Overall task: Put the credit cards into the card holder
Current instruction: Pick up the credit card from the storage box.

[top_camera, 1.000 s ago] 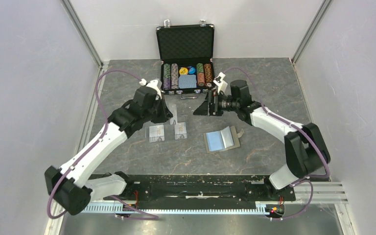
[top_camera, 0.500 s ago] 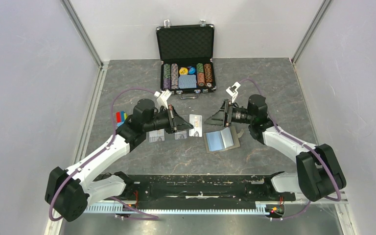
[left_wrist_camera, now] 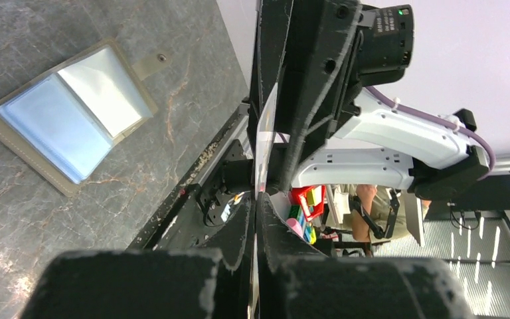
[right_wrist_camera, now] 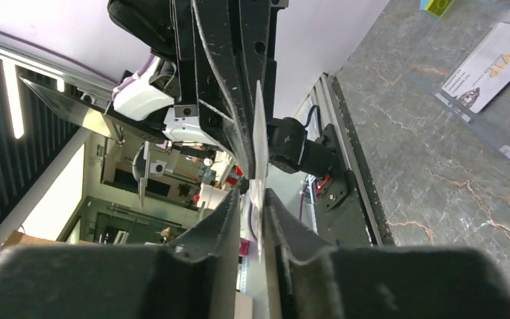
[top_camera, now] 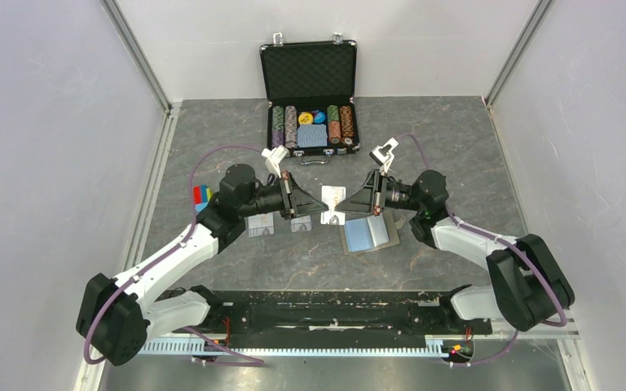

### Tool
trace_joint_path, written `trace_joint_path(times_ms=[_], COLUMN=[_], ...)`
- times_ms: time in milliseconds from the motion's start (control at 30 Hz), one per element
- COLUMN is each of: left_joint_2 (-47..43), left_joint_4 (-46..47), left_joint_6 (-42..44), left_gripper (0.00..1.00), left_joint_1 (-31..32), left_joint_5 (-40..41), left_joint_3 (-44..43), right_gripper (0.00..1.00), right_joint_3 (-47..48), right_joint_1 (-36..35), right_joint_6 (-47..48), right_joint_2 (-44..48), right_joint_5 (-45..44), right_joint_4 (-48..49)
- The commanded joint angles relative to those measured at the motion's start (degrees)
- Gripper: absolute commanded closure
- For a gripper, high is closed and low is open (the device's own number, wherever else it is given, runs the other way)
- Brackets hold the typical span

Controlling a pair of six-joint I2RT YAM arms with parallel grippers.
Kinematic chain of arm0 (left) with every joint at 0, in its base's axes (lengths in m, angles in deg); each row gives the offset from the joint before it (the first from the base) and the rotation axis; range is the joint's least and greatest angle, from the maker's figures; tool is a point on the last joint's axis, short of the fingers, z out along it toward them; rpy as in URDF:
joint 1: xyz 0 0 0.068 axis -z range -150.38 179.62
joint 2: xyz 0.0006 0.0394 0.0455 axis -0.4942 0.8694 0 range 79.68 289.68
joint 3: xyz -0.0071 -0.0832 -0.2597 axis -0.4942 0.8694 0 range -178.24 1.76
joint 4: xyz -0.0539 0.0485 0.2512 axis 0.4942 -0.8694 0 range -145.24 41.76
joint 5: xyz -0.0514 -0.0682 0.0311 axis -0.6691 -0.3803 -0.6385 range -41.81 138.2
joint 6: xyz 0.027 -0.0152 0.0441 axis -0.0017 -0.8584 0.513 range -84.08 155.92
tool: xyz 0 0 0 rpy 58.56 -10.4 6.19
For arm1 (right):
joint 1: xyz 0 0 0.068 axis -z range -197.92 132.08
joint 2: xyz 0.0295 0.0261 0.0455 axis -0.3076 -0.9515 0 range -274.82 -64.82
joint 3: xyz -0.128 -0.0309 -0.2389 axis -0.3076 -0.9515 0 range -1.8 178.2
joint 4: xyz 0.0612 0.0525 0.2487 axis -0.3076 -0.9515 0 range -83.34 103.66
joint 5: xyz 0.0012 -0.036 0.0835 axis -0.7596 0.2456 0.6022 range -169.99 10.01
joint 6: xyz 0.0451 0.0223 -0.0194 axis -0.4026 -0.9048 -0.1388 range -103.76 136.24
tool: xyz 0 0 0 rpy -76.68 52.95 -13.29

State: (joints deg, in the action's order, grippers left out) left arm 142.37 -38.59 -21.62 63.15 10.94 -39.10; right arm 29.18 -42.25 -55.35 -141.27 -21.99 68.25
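Note:
My left gripper [top_camera: 318,209] is shut on one end of a whitish credit card [top_camera: 334,200] with a gold mark and holds it flat above the table. My right gripper [top_camera: 349,204] faces it from the right. In the right wrist view its jaws [right_wrist_camera: 252,194] stand close on either side of the card's other end [right_wrist_camera: 259,133], with a thin gap showing. The left wrist view has the card [left_wrist_camera: 265,126] edge-on, running out of my shut left gripper [left_wrist_camera: 255,199]. The taupe card holder [top_camera: 368,234] lies open, blue lining up, just right of the card. Another card [right_wrist_camera: 491,66] lies in a clear sleeve.
Two clear sleeves [top_camera: 261,226] [top_camera: 300,226] lie on the table under my left arm. A black poker-chip case [top_camera: 310,98] stands open at the back. Small coloured blocks [top_camera: 201,195] sit at the left. Walls close in on both sides.
My left gripper lifted the card and carried it right toward the middle. My right arm moved up to meet it and its jaws narrowed from wide open to nearly closed around the card.

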Motion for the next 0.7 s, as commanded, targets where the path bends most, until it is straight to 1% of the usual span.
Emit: trace_joint_path(times_ms=[0,33,67,133,200,233,267,333,367,400,467,500,533,567,600,667], left_joint_2=[0.1,0.2,0.2,0.4,0.6,0.7,0.8,1.1,1.3,1.4,1.7,1.9,2.4,3.1,4.0,6.0], left_joint_4=[3.3,3.3,3.1,3.1,2.9,2.7,2.7,1.8,0.8,-1.2,-6.6,-10.4,-14.3,-16.8,-18.8,-21.2], left_joint_6=[-2.1,-2.1,-2.1,-2.1,-2.1,-2.1,-2.0,-1.9,-1.6,-0.8,1.1,2.2,3.5,4.5,5.1,5.8], left_gripper=[0.97,0.96,0.93,0.79,0.67,0.63,0.61,0.59,0.59,0.59,0.59,0.59,0.59,0.6,0.6,0.6], left_joint_1=[0.3,0.3,0.4,0.3,0.3,0.4,0.4,0.3,0.3,0.3,0.6,0.8,1.2,1.5,2.1,3.2], left_joint_5=[-1.9,-1.9,-1.9,-1.9,-1.4,-1.2,-0.9,-0.3,0.2,0.9,3.7,5.2,7.2,8.9,10.2,11.8], left_joint_3=[0.4,0.4,0.5,0.6,0.8,1.0,1.1,1.5,1.5,1.5,1.0,0.6,-0.2,-1.0,-1.6,-2.8], right_gripper=[0.89,0.95,1.0,1.0,1.0,1.0,1.0,1.0,1.0,1.0,1.0,1.0,1.0,1.0,1.0,1.0], right_joint_3=[-0.6,-0.6,-0.6,-0.6,-0.5,-0.3,0.0,1.5,3.2,5.3,11.1,14.1,16.6,18.1,19.2,19.0], right_joint_1=[-0.9,-0.9,-0.9,-0.9,-0.9,-0.8,-0.7,-0.1,0.4,0.9,2.3,3.1,3.8,4.5,5.3,7.0], right_joint_6=[-6.6,-6.8,-6.8,-5.9,-3.4,-1.5,1.2,9.0,13.3,19.8,33.5,40.0,44.6,49.5,52.7,56.1], right_joint_2=[-1.3,-1.5,-1.6,-1.6,-1.6,-1.4,-1.2,-0.9,-0.9,-1.1,-2.3,-3.2,-4.4,-5.4,-6.5,-7.8], right_joint_5=[-0.3,-0.2,0.0,0.3,0.6,0.6,0.5,0.3,0.1,-0.2,-2.5,-4.2,-6.2,-7.7,-9.3,-10.5], right_joint_4=[12.1,12.5,12.6,11.7,8.4,5.7,2.5,-8.6,-16.4,-23.8,-44.9,-52.8,-60.8,-67.0,-70.5,-74.8])
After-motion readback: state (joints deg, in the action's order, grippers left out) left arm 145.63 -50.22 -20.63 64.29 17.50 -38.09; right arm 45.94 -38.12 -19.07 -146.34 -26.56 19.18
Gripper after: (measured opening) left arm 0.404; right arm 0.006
